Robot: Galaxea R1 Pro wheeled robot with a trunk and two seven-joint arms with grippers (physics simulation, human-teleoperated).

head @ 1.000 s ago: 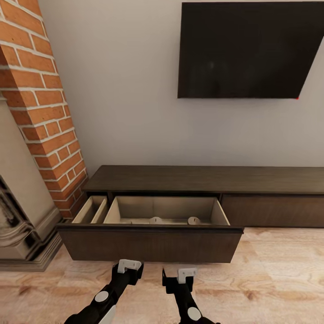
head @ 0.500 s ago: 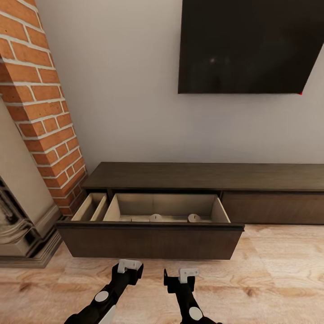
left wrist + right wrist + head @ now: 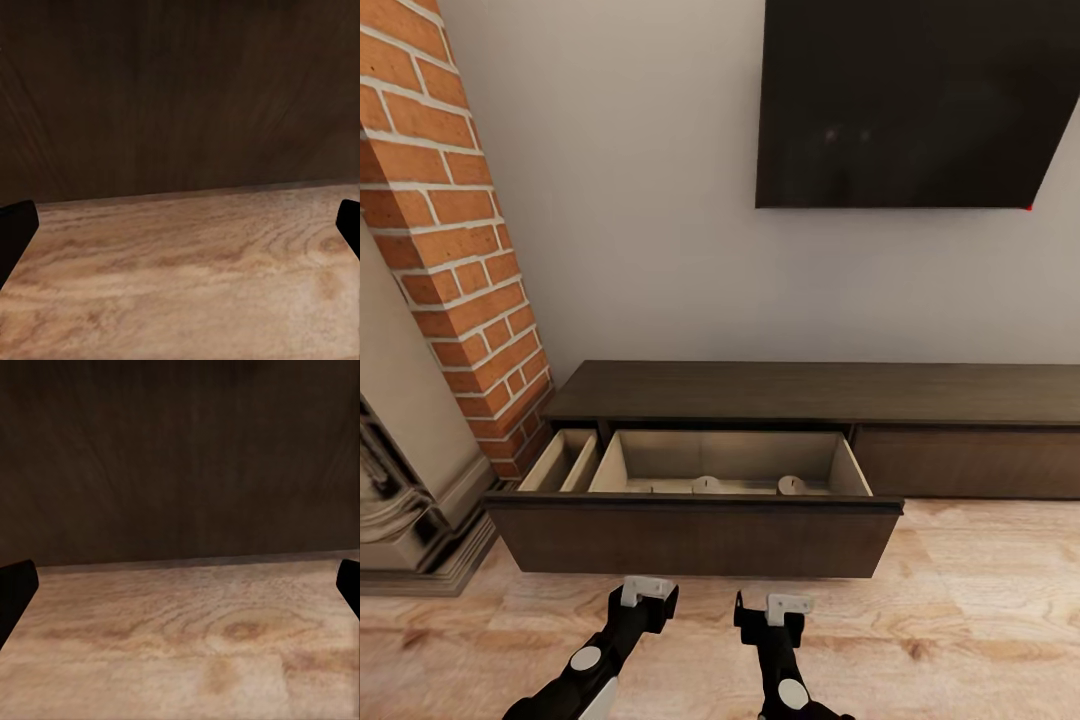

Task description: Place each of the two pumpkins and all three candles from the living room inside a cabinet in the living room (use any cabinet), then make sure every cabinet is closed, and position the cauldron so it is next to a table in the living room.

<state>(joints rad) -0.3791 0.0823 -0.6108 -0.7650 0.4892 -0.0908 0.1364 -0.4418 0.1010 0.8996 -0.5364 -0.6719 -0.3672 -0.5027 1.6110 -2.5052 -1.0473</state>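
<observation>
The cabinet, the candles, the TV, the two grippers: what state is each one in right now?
Cabinet: closed at its right-hand front.
Drawer: pulled out, wide open.
Candles: two tops show, upright inside the drawer, apart.
TV: screen dark.
Left gripper: open, empty, facing the drawer front.
Right gripper: open, empty, facing the drawer front.

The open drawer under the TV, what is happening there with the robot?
The robot faces the low dark cabinet, whose left drawer is pulled out. Two candles show inside, near its front. Both the left gripper and right gripper hang open and empty before the drawer front, touching nothing.
</observation>
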